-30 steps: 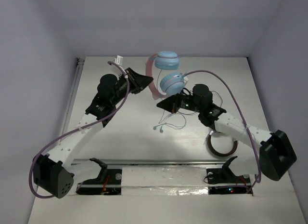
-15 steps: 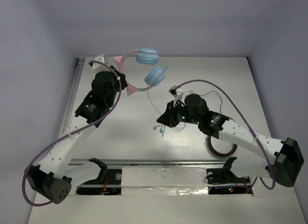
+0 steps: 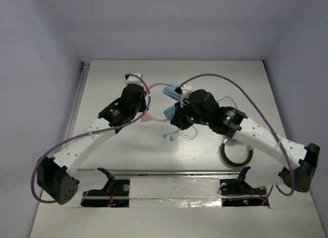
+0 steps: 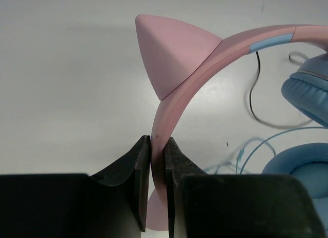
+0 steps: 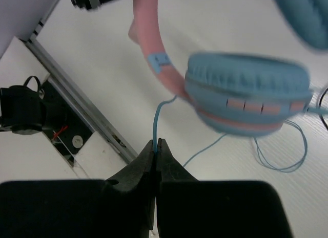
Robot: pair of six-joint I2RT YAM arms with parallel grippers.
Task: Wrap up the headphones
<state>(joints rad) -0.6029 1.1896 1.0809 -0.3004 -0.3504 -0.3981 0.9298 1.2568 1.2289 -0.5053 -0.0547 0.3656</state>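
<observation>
The headphones have a pink headband (image 3: 149, 116) with cat ears and light-blue earcups (image 3: 169, 89), held above the table's middle. My left gripper (image 3: 145, 103) is shut on the headband (image 4: 205, 48), just below one pink ear. Both earcups (image 4: 307, 89) show at the right of the left wrist view. My right gripper (image 3: 177, 117) sits right beside the earcups and is shut on the thin light-blue cable (image 5: 156, 120), just below one earcup (image 5: 248, 92). The rest of the cable (image 3: 171, 135) trails onto the table in loose loops.
A second pair of headphones, with a brown headband, lies at the near right. A loose thin black cable (image 3: 230, 102) lies behind my right arm and also shows in the left wrist view (image 4: 253, 94). A metal rail (image 3: 169, 172) runs along the near edge. Walls enclose the table on three sides.
My left arm has swung the headphones from the back of the table toward the middle and lower. My right gripper has moved slightly toward the near edge, still holding the cable.
</observation>
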